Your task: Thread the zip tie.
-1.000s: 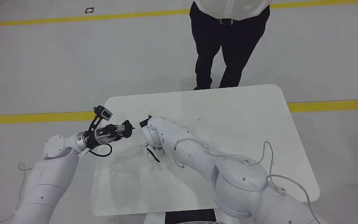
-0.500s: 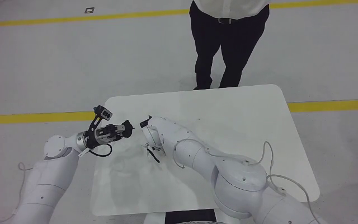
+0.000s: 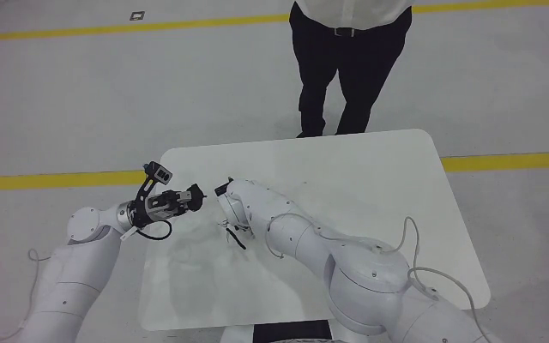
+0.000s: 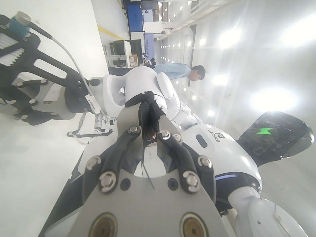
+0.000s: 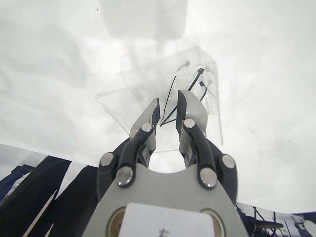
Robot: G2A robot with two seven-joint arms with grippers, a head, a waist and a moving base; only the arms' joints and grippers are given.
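Zip tie (image 4: pixel 148 177) looks thin, light, springy, slick, clenched in left tool (image 4: pixel 148 104) near clear box (image 5: pixel 138 82); right tool (image 5: pixel 168 97) hangs released above that box, so I'd pinch the free tail close to its tip.

The wrist plate (image 5: pixel 138 193) bears an unreadable label (image 5: pixel 163 220).

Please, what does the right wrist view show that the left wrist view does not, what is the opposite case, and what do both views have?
Right wrist view, not the left: the right gripper, open, over a clear box that holds several loose black zip ties.

Left wrist view, not the right: the left gripper, shut on one thin black zip tie strand that runs back between its fingers, with the right arm beyond it.

Both: the white table, and black zip ties.
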